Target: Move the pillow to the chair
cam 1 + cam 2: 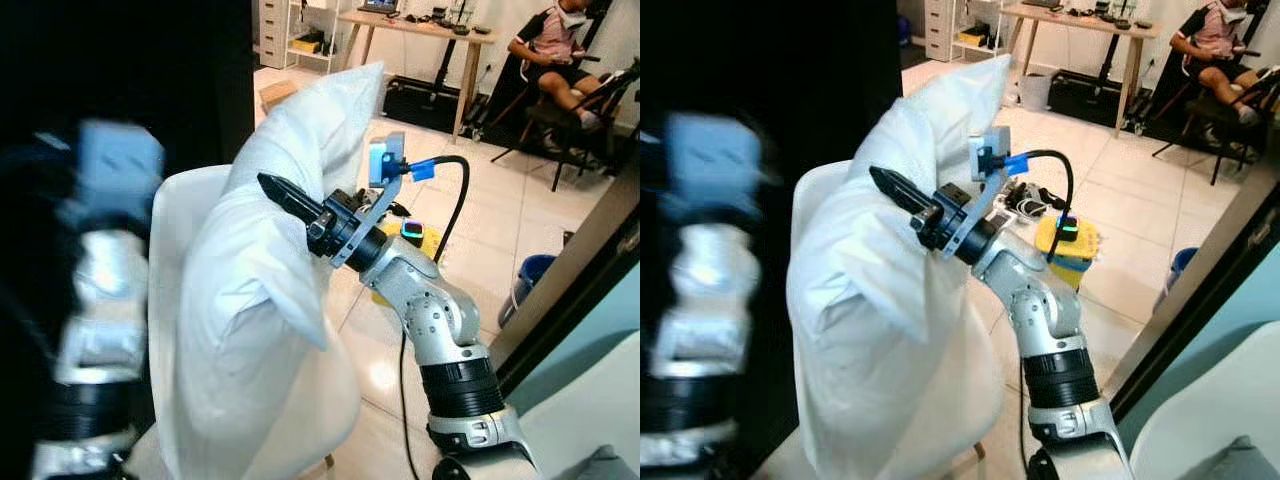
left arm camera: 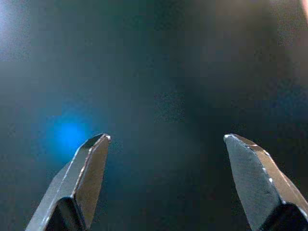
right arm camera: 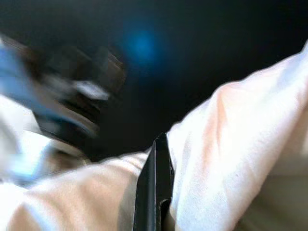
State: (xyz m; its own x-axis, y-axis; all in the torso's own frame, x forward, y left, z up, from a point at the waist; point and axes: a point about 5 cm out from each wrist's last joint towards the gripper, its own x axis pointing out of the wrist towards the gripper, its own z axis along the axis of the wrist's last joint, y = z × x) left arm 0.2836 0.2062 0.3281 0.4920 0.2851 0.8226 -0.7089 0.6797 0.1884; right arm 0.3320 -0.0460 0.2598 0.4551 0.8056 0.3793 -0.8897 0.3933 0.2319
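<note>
The white pillow (image 1: pixel 270 290) stands tall and upright on the seat of the white chair (image 1: pixel 175 250), leaning against its curved back, one corner pointing up toward the room behind. The right pincer (image 1: pixel 285 195) meets it at mid-height on its outer face: the long black fingers lie together, pinching a fold of the pillow's cloth, so the pincer is closed on the pillow.

The right wrist view confirms this from close in, with a black finger (image 3: pixel 154 187) sunk between two bulges of white fabric, which the head views only hint at. The left wrist view shows the left pincer (image 2: pixel 166 185) with its two fingertips spread well apart against a dark, bluish blur, touching nothing.

The right arm rises from the lower right, bends at the elbow and reaches up and leftward to the pillow, a black cable looping off its wrist. The left arm is raised close to the camera at the left edge, blurred, beside the chair back.

Beyond, on the tiled floor, sits a yellow box (image 1: pixel 1070 250); farther back a person (image 1: pixel 555 50) sits near a wooden bench (image 1: pixel 420 30).
</note>
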